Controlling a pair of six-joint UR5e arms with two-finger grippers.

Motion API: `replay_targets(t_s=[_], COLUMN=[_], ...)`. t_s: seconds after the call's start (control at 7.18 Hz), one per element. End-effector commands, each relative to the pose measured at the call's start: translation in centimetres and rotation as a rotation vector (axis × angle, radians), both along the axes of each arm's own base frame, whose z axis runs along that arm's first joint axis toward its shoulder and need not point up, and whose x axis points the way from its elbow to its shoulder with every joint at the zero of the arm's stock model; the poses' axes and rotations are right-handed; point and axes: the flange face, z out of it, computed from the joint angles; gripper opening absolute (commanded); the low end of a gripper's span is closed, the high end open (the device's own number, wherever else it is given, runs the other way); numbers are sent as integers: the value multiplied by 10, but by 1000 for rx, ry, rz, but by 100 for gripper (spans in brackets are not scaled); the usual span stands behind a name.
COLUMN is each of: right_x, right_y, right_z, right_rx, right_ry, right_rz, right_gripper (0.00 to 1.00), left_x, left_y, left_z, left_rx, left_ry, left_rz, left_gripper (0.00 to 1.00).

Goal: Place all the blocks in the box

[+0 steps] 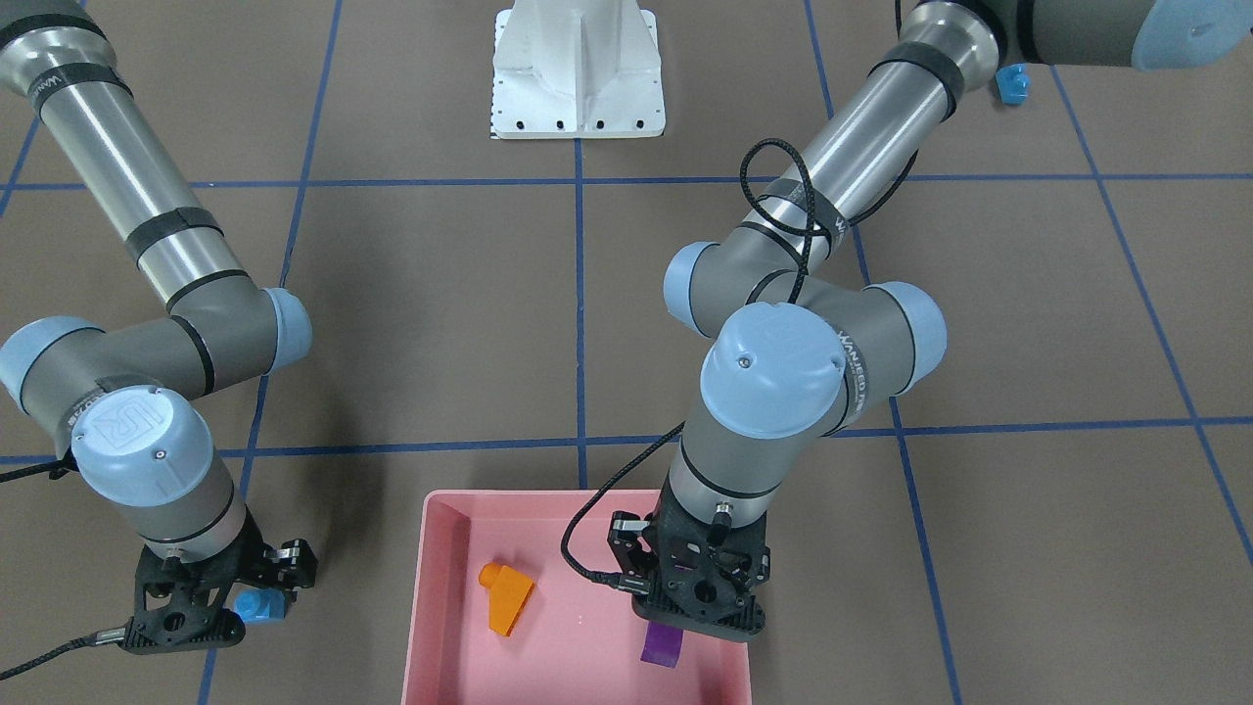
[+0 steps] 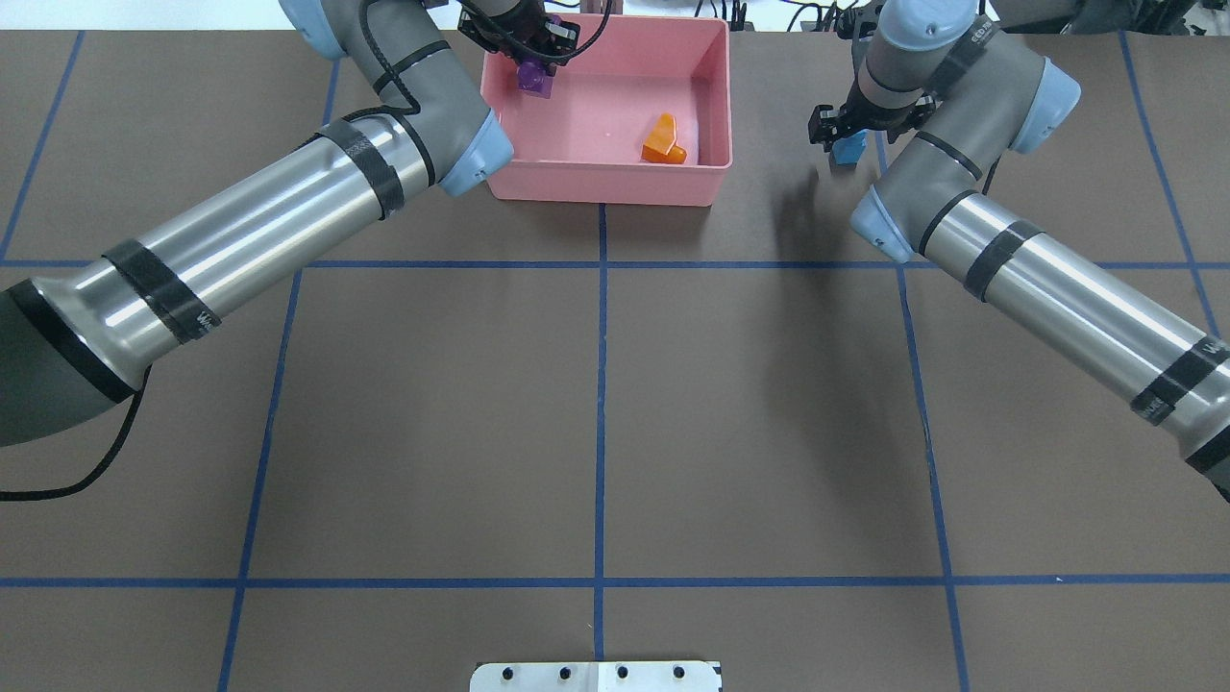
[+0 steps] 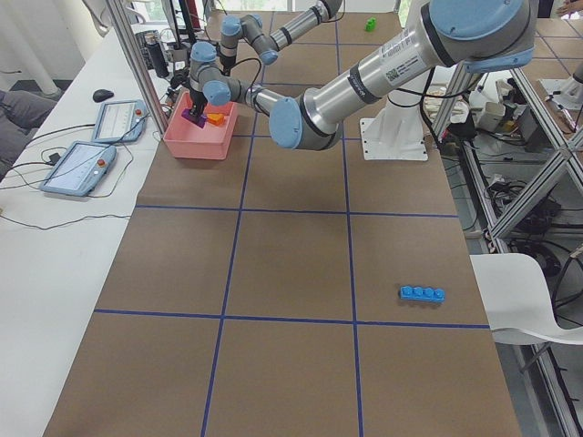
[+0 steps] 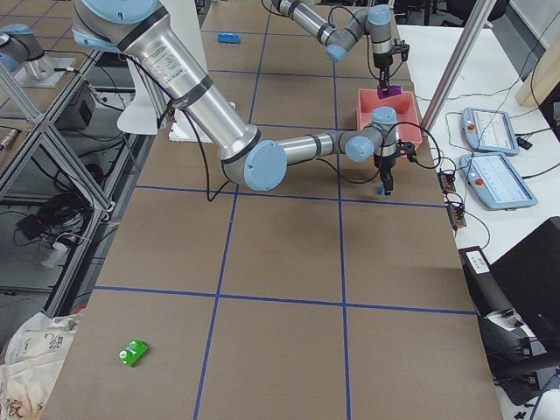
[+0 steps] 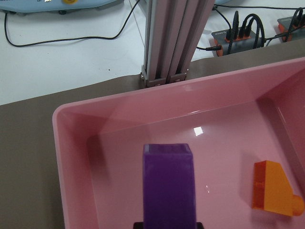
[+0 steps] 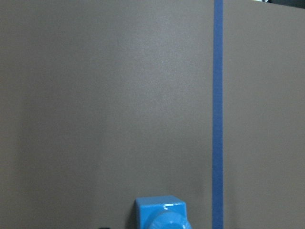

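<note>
The pink box (image 1: 438, 587) holds the orange sloped block (image 1: 507, 597), which also shows in the overhead view (image 2: 663, 139) and the left wrist view (image 5: 274, 191). My left gripper (image 1: 673, 627) is shut on the long purple block (image 1: 663, 644) and holds it upright over the box's inside (image 5: 71, 167); the purple block (image 5: 169, 186) hangs above the floor. My right gripper (image 1: 256, 599) is closing on the small light-blue block (image 1: 259, 607), above the table beside the box (image 2: 716, 115). The block also shows in the right wrist view (image 6: 159, 214).
The long four-stud light-blue block (image 3: 422, 293) lies on the table far from the box, near the robot's left side. The green block (image 4: 133, 353) lies far off at the right end. The white base plate (image 1: 578, 69) stands at the robot's side. Tablets (image 3: 77, 164) lie beyond the box.
</note>
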Motion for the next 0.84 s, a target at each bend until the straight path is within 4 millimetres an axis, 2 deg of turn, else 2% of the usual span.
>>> replay_targets(t_s=[0.0, 0.28, 0.42, 0.56, 0.7], right_x=[-11, -8, 10, 39, 66], right_y=[-5, -5, -15, -28, -40], right_z=[-4, 1, -1, -5, -18], right_rx=[-10, -9, 18, 18, 10], right_ry=[8, 16, 24, 3, -45], right_rz=[-8, -13, -31, -36, -40], right_gripper=[52, 0, 0, 0, 0], left_x=[8, 10, 17, 28, 48], left_y=[3, 4, 7, 15, 26], left_z=[-2, -5, -14, -30, -36], left_rx=[7, 9, -15, -91, -90], left_ry=[-8, -6, 12, 61, 60], left_rz=[-6, -5, -20, -85, -131], left_gripper=[0, 0, 0, 0, 0])
